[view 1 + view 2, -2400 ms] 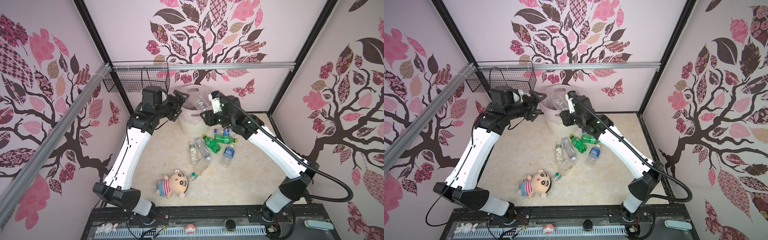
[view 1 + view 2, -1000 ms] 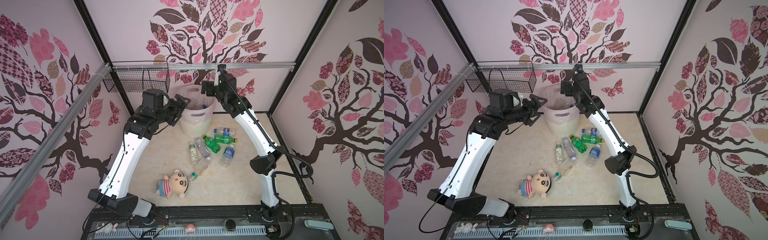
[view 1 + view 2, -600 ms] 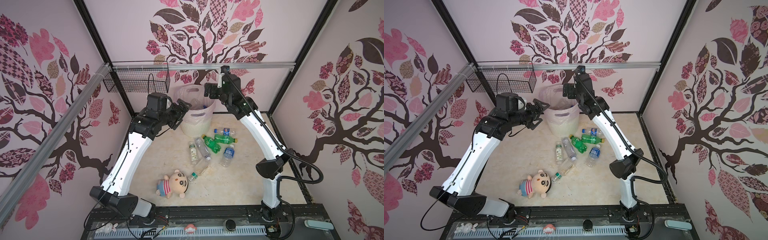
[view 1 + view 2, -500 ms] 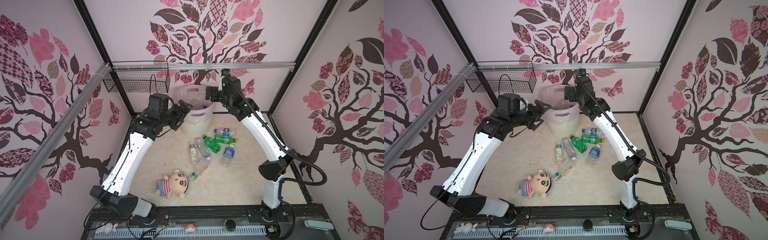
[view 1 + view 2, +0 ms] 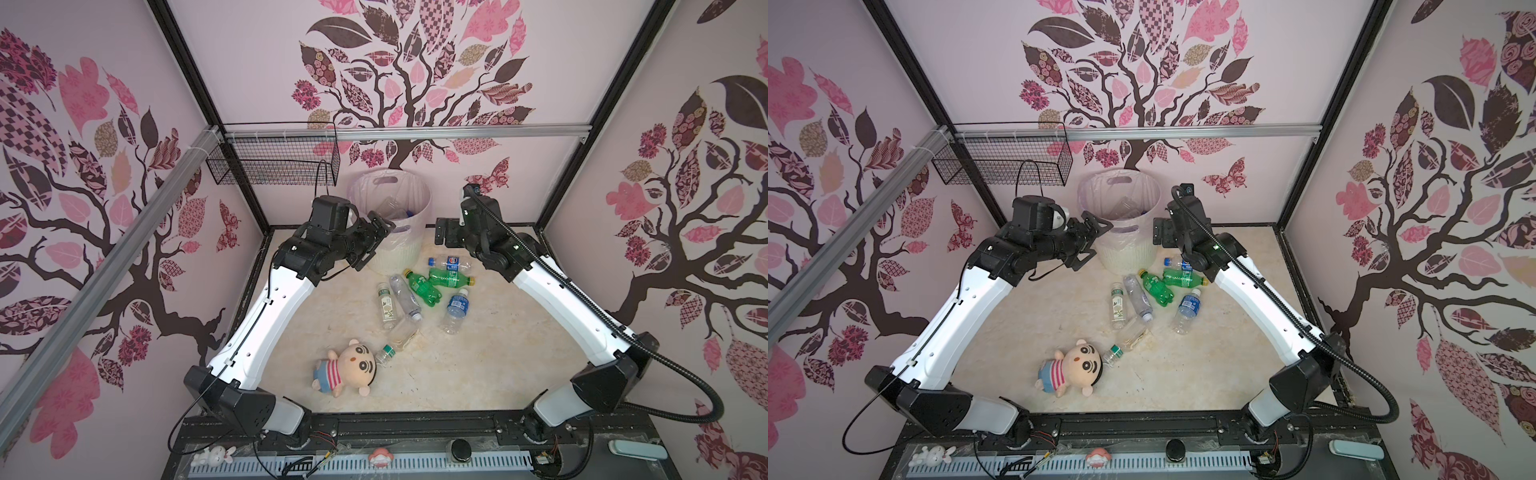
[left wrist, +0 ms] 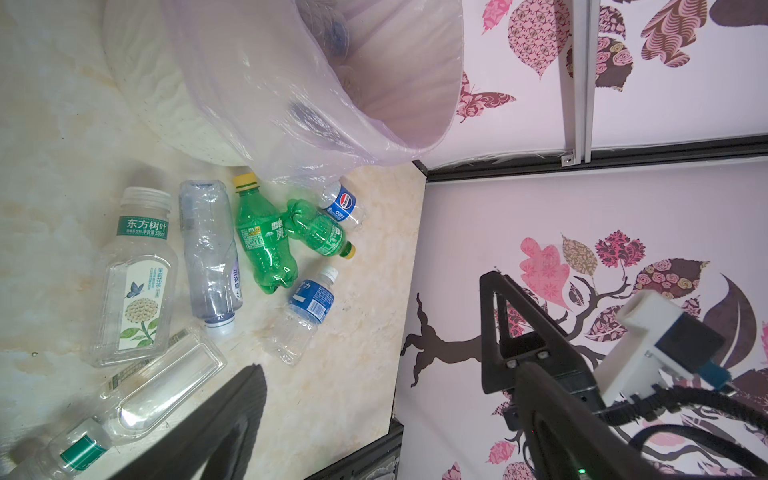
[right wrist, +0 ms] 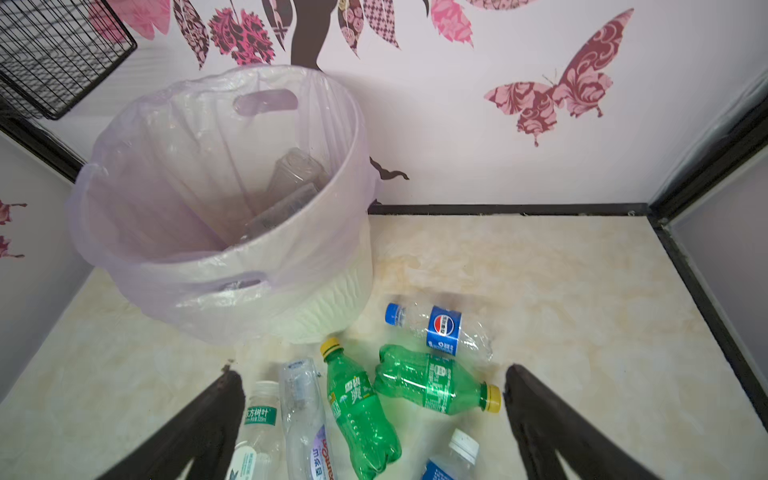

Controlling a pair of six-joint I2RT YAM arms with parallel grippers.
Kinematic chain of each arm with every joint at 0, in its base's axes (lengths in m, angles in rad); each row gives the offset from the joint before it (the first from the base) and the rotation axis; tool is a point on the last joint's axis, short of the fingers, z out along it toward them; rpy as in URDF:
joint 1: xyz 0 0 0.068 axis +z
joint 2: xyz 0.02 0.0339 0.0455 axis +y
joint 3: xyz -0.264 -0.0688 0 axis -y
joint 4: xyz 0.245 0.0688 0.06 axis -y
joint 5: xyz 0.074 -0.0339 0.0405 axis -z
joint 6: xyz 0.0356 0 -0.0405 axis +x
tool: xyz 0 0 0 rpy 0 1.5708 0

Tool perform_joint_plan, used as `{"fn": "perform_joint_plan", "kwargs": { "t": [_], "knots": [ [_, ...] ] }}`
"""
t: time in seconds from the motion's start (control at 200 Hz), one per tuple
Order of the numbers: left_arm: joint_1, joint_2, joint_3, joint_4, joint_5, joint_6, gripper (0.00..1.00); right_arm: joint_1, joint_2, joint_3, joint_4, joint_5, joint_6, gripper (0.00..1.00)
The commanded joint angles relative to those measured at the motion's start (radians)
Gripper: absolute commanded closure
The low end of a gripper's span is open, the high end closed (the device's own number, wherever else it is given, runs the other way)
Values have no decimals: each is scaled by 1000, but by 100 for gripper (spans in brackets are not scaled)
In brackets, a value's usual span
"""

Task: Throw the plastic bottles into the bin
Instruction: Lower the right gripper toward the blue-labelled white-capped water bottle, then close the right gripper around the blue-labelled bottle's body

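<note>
Plastic bottles (image 5: 422, 286) await pickup beside the bin (image 5: 397, 257); left tool (image 6: 370, 324), right tool (image 7: 372, 372) (wide, empty) must descend, grasp one.

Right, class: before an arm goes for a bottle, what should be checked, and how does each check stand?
1. Left end effector open, empty: ok.
2. Right end effector open, empty: ok.
3. Bin upright, liner open: ok.
4. All plastic bottles binned: not ok; seven lie on the floor.
5. Plush doll clear of the green-capped bottle: cannot tell.
</note>
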Motion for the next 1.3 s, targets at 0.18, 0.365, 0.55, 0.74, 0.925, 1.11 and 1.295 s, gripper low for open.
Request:
{"fn": "perform_joint_plan", "kwargs": {
  "t": [0.18, 0.365, 0.55, 0.74, 0.925, 1.11, 1.295],
  "knots": [
    [-70, 21, -121, 88, 36, -39, 3, -6, -147, -296, -61, -12, 147, 0],
    [-88, 24, -211, 151, 72, -78, 3, -7, -188, -476, -83, -47, 236, 1],
    [-95, 42, -252, 170, 97, -74, 3, -7, -190, -568, -88, -101, 305, 0],
    [-108, 84, -274, 197, 127, -78, 3, -7, -175, -622, -79, -141, 356, 1],
    [-114, 117, -260, 209, 148, -76, 3, -18, -152, -685, -34, -190, 396, 0],
    [-115, 131, -251, 211, 157, -74, 3, -32, -97, -713, 25, -255, 409, 0],
    [-115, 129, -276, 227, 174, -88, 3, -52, -27, -730, 76, -332, 423, 1]
  ]
}}
